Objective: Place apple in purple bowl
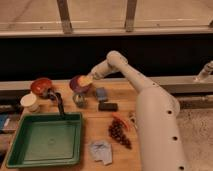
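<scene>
The apple [85,80], small and yellow-orange with a pale top, is at the tip of my gripper [89,79], right over the right rim of the purple bowl [76,85]. The bowl stands at the back of the wooden table, left of centre. My gripper is shut on the apple and reaches in from the right, with the white arm [150,105] stretching back to the lower right. The bowl's inside is partly hidden by the apple.
An orange-red bowl [41,86] and a white cup [29,101] stand at the back left. A green tray [47,140] fills the front left. A blue block [101,93], a black block [107,106], a red chili [120,120], dark grapes [119,133] and a grey packet [101,151] lie nearby.
</scene>
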Action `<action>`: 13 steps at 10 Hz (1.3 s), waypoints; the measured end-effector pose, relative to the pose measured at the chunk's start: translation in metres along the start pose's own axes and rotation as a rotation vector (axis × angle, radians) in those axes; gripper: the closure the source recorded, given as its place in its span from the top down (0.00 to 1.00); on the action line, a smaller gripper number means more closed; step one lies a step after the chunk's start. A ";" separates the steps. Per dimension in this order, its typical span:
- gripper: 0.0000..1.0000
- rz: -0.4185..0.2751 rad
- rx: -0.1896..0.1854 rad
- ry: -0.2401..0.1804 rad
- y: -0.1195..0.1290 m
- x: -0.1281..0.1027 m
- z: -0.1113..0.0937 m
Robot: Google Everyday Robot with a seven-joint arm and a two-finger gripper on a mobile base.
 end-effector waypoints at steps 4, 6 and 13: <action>0.14 -0.037 -0.061 -0.035 0.002 -0.013 0.027; 0.18 -0.040 -0.065 -0.040 0.002 -0.014 0.027; 0.80 -0.040 -0.064 -0.039 0.001 -0.014 0.027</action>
